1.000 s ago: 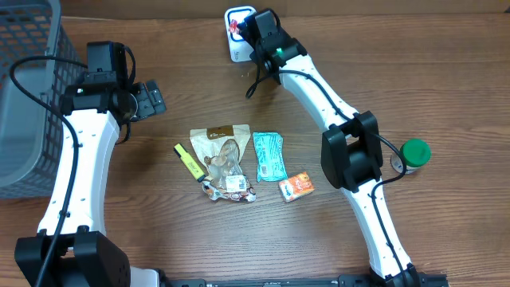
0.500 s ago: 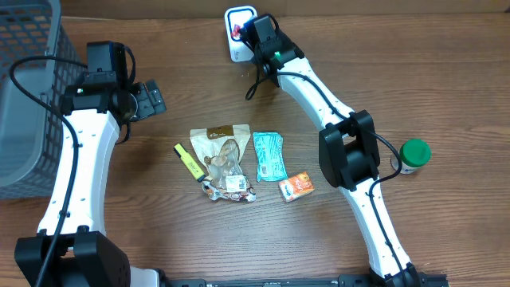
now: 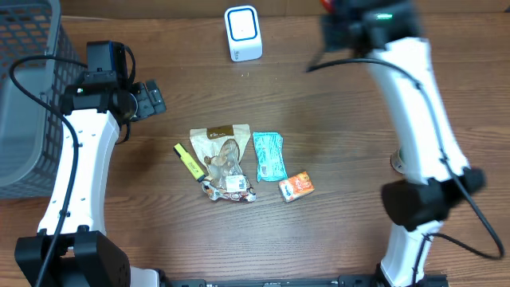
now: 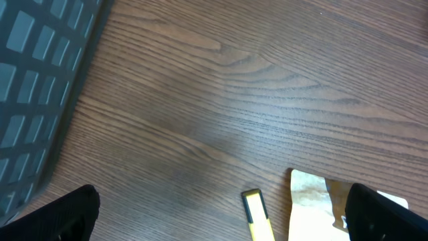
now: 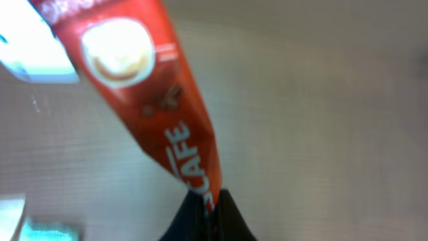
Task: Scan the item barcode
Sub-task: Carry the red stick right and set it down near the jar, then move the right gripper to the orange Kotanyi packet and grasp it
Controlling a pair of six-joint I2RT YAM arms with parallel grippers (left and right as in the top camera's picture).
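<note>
The right pincer was clamped tight on the lower end of a red coffee sachet, which ran up and to the left from the fingertips in the right wrist view, its white lettering and a cup picture facing the camera; the whole view was soft with blur. Behind the sachet's top end, at the upper left of that view, sat the white scanner, apart from the sachet as far as the blur allowed one to tell. From overhead the scanner stood near the far edge of the wooden surface, and the right arm reached up the right side, its end smeared at the top edge, to the right of the scanner. The left pincer hung with its jaws spread wide and nothing between them, just beside the grey basket; its wrist camera showed the two dark fingertips at the bottom corners above bare wood. Loose goods lay grouped in the middle of the surface: a yellow stick, a brown pouch, a teal packet just right of it, and a small orange box below the packet.
</note>
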